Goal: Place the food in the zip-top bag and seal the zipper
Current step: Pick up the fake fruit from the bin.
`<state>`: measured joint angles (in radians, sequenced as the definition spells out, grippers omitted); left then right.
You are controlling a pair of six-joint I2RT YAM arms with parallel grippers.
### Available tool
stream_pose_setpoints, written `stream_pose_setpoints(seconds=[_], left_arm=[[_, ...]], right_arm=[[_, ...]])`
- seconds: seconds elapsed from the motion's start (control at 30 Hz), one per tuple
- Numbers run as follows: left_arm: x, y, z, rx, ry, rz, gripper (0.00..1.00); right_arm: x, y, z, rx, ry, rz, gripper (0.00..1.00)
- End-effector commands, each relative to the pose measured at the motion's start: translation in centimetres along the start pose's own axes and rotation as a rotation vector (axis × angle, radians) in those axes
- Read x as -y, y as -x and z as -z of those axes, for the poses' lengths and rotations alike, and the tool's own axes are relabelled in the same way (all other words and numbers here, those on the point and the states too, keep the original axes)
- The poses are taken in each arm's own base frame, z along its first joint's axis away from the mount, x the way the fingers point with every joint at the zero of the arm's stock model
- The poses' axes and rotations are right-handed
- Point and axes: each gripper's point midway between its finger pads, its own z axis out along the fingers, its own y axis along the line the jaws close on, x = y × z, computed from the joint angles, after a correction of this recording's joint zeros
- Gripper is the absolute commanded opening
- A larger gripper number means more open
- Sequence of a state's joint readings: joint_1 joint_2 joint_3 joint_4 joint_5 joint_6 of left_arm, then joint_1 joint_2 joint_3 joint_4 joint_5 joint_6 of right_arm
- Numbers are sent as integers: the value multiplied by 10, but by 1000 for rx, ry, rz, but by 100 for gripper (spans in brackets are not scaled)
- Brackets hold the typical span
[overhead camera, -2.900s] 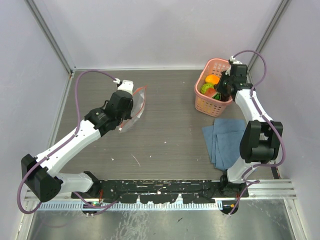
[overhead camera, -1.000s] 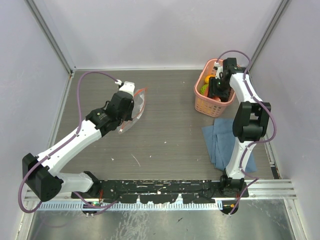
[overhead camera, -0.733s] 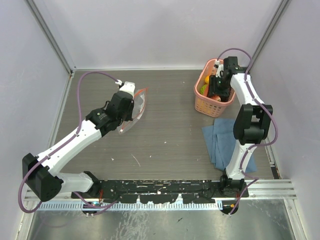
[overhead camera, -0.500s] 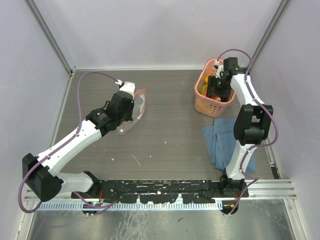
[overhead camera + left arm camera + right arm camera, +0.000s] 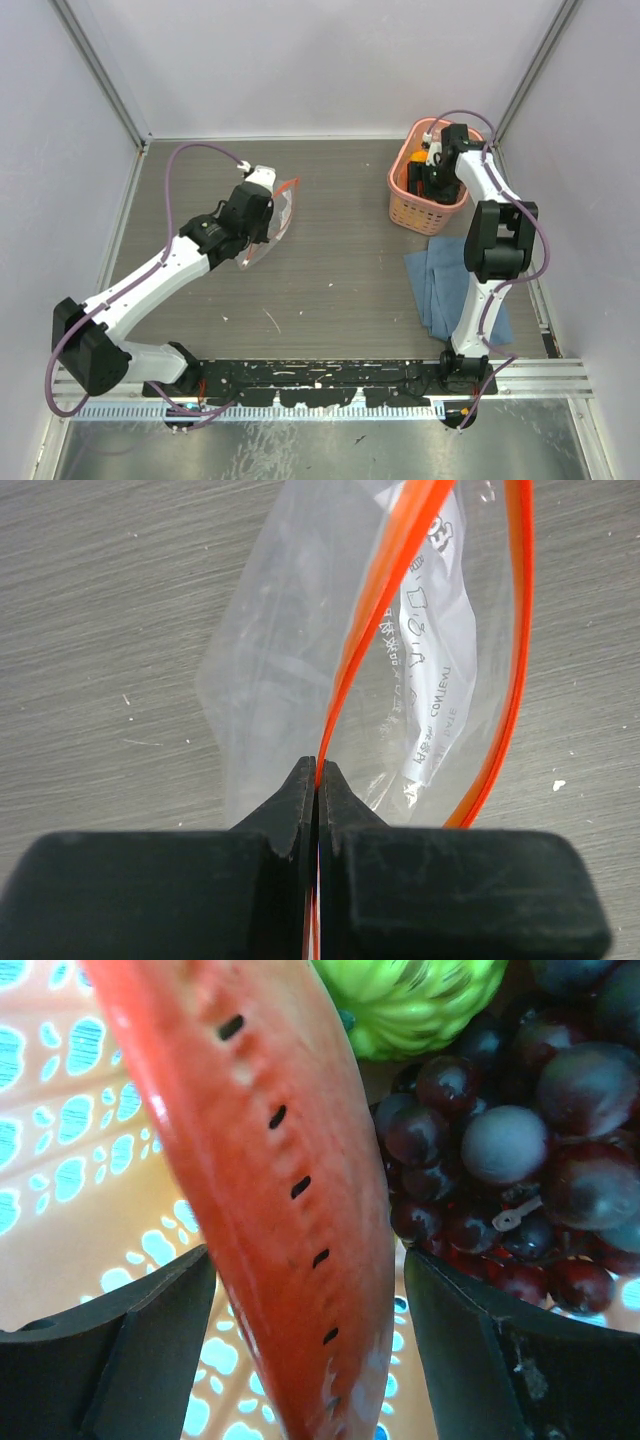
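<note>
Deep in the pink basket (image 5: 425, 213) at the far right of the table (image 5: 340, 260), the right gripper (image 5: 307, 1258) straddles a red slice (image 5: 260, 1140) of fruit, jaws spread wide, one finger to each side. The slice's long axis runs straight away from the wrist and its thin width lies across the gap, so we judge that a plain squeeze would take it. A sliver of basket shows between the slice and one finger, and we see no grip yet. The green round fruit (image 5: 420, 1000) and the grape bunch (image 5: 500, 1150) lie just beside the slice, toward the right of the wrist view. Well apart to the left, across the table, the left gripper (image 5: 318, 780) is clamped on the zipper (image 5: 375, 600) of the zip-top bag (image 5: 280, 660), whose mouth gapes. We reckon the right arm, nearer the food, must carry the slice leftward to that mouth.
</note>
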<state>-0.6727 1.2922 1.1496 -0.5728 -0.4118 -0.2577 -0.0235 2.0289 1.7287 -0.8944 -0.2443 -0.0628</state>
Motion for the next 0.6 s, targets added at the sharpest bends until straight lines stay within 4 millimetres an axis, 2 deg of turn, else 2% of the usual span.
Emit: stream_pose_setpoints(seconds=[0.0, 0.1, 0.2, 0.23, 0.57], left_arm=[[6, 20, 0, 48, -23, 35, 0], [6, 20, 0, 49, -23, 35, 0], [6, 20, 0, 48, -21, 36, 0], [6, 20, 1, 49, -22, 37, 0], [3, 22, 2, 58, -8, 35, 0]], right_arm=[[-5, -6, -8, -24, 34, 26, 80], [-4, -2, -7, -8, 24, 20, 73], [-7, 6, 1, 31, 30, 17, 60], [-9, 9, 6, 46, 33, 19, 55], [-14, 28, 54, 185, -17, -6, 29]])
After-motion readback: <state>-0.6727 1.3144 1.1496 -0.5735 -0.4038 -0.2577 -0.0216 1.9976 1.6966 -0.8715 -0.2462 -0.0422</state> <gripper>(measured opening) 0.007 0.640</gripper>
